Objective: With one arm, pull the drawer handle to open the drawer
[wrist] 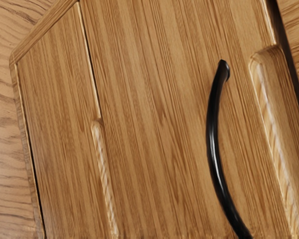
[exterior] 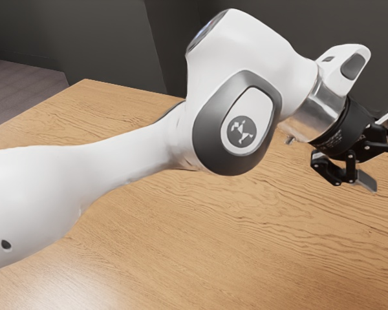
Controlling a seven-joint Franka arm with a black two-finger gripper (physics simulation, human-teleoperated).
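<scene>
In the wrist view, a wooden drawer front (wrist: 154, 114) with raised oak mouldings lies ahead of my hand. A black curved handle (wrist: 213, 149) runs along it, bowed away from the wood. In the exterior view, my black gripper (exterior: 353, 175) hangs above the table at the exterior view's right. Its fingers (exterior: 367, 180) stand apart with nothing between them, so it is open. It touches neither the handle nor the drawer front.
A wooden tabletop (exterior: 200, 245) spreads under the arm in the exterior view. The white arm (exterior: 116, 174) crosses from the exterior view's left. Dark walls stand behind. Beside the drawer front, a strip of table grain (wrist: 5, 164) shows.
</scene>
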